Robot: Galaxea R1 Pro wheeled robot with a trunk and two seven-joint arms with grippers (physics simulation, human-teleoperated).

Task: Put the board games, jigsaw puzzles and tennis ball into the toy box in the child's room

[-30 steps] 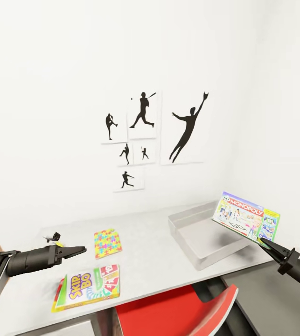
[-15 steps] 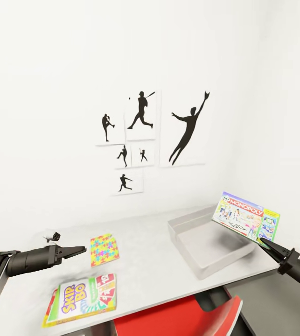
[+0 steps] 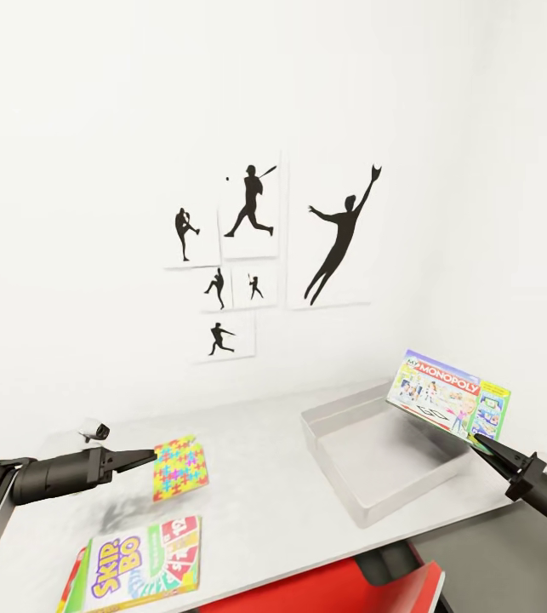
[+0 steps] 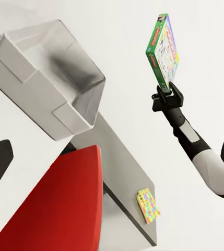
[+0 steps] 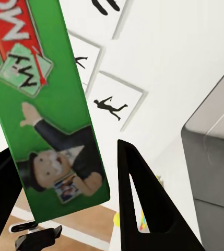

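Head view: your right hand (image 3: 480,442) has the Monopoly box (image 3: 448,404) up but not yet over the toy box (image 3: 384,455), so you're still approaching.

Its fingers pinch the Monopoly box by the near corner, and the box hangs tilted off to the toy box's right, not touching it. The toy box sits open on the table (image 3: 256,477), toward the wall with the baseball silhouettes (image 3: 260,255). Well left of the toy box lies a jigsaw puzzle (image 3: 179,468), and your left hand (image 3: 145,457) is just at its edge; I can't tell if those fingers are spread or closed. The Skip-Bo box (image 3: 137,566) lies at the table's front edge, further from the toy box, with a red chair (image 3: 350,587) tucked below.
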